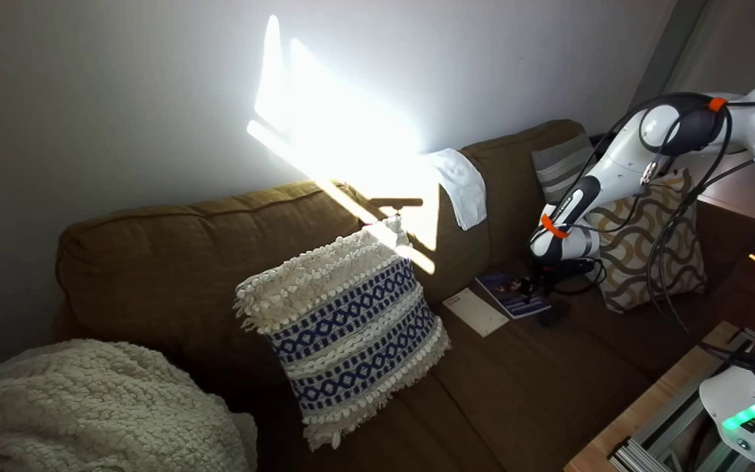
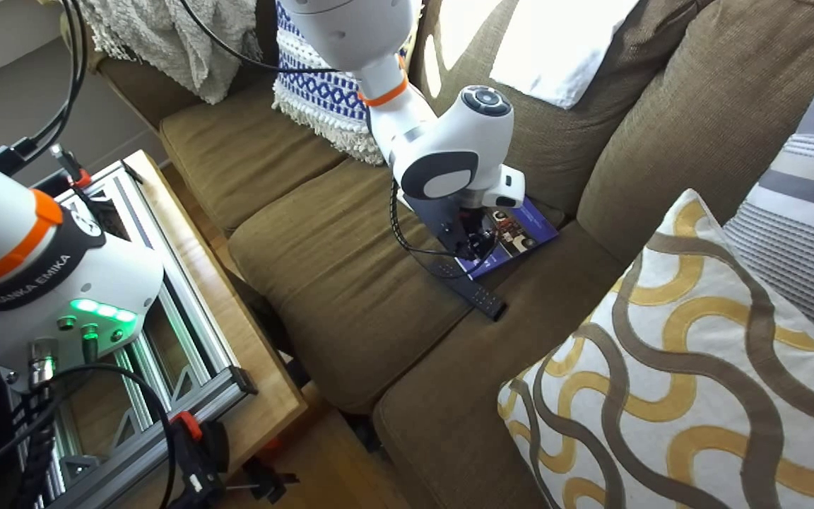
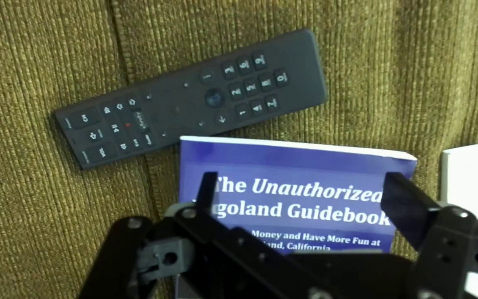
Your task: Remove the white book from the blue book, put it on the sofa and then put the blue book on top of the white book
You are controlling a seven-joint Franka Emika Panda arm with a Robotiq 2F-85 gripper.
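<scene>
Black two-finger gripper (image 3: 300, 185) is spread wide over the title end of the thin dark blue book (image 2: 514, 240) with white lettering — nothing clamped, height above the cover unclear. The thin, plain white book (image 1: 476, 312) already lies off it, alongside on the brown ribbed-fabric sofa (image 2: 350, 261), a narrow strip of cushion between them in the wrist view. My read: picking up the blue book, final stack remaining.

Risks: in the wrist view the finger farther from the white book shows inside the cover's edge, its mate roughly at the opposite edge. Descend like that and a fingertip probably lands on the cover — book sinks into soft cushion, no grip. Narrow gap also means the nearer finger could shove the white book and spoil the stack target. Squeezed across its width, a thin book may bow or slip.

In the way: long dark grey plastic remote (image 3: 191, 99) at the title end, meeting a corner of the blue book; touching or overlapped, not clear. Dragging could snag it. Chunky cream-and-blue knitted pillow (image 1: 358, 334) sits near the white book, so little room to overshoot. White, tan and yellow wavy-patterned pillow (image 2: 689, 382) stands apart, past the remote.
</scene>
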